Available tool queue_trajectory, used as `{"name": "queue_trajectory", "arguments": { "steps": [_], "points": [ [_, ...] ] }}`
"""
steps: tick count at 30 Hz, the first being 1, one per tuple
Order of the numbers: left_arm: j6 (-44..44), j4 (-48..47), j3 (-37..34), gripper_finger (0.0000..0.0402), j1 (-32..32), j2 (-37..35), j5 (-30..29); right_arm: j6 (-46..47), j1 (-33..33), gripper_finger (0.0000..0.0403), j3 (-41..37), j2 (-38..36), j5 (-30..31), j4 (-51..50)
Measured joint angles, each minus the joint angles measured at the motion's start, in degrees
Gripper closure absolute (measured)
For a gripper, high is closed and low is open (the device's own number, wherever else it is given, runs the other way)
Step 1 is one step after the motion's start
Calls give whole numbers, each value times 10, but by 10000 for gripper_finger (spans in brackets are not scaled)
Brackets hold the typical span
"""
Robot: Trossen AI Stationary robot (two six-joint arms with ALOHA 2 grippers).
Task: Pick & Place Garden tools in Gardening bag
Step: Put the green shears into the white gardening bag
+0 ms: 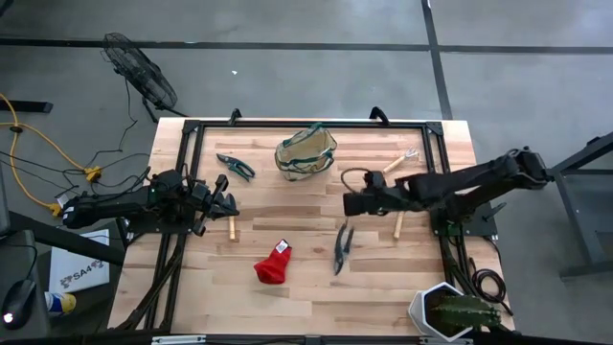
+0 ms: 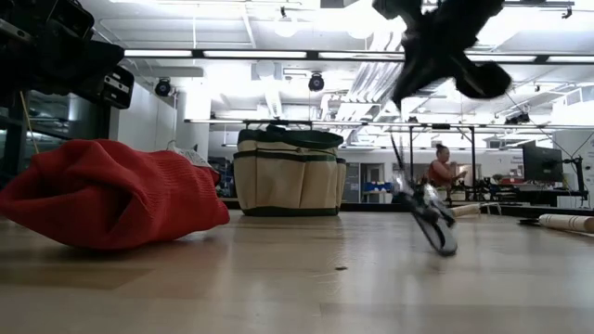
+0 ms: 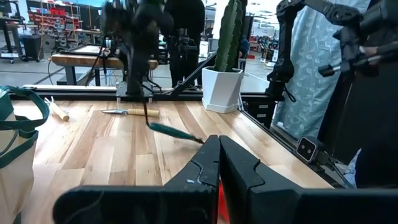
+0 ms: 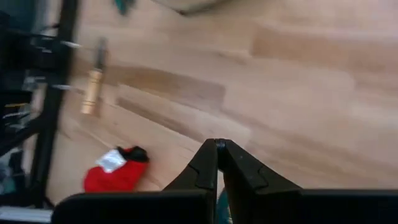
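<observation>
The tan gardening bag stands upright at the table's far middle. My right gripper hangs above the table's middle, shut on teal-handled pruning shears, which slant down from it. A second pair of shears lies left of the bag. The red fabric piece lies near the front, and wooden-handled tools lie to the right. My left gripper is shut with nothing in it, level, at the table's left side. My right gripper comes from above, slanting down, and is shut on a thin dark part at the shears' upper end. Its own wrist view shows only a teal bit under the fingers. The shears hang tilted below it, and their lower end is at the tabletop.
A spiky plant in a white pot stands at the near right corner. A wooden-handled tool lies beside my left gripper, another under my right arm. A thin dark cable loop on my right arm hangs above the table. Bare wood lies between the bag and the shears.
</observation>
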Motion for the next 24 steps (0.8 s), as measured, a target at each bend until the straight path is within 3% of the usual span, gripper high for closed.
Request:
{"name": "queue_trajectory", "arguments": {
  "steps": [13,24],
  "points": [
    [0,0,0,402,0,0,-2,-299,-96,399,124,-7,-38,0],
    [0,0,0,402,0,0,-2,-440,-184,399,172,-8,-95,-1]
  ]
}}
